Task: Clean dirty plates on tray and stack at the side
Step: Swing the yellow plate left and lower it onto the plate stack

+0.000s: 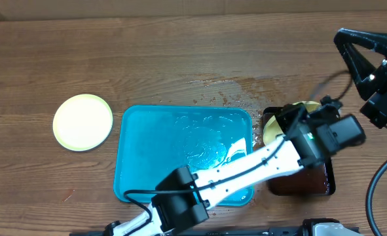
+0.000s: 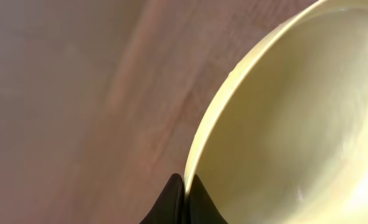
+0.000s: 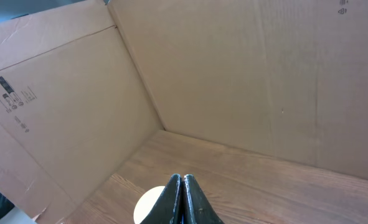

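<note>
The left gripper has its fingers pressed together at the rim of a pale yellow plate, which is held in the air above the dark tray just right of the turquoise tray. The right gripper, also closed and empty, hangs beyond that tray's far right corner. A second yellow plate lies to the tray's left.

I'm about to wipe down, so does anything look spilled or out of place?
Yes. Water lies on the wooden table past the far right corner of the turquoise tray, with dark specks in it. The tray also holds a puddle. The pale yellow plate in the left hand looks clean.
</note>
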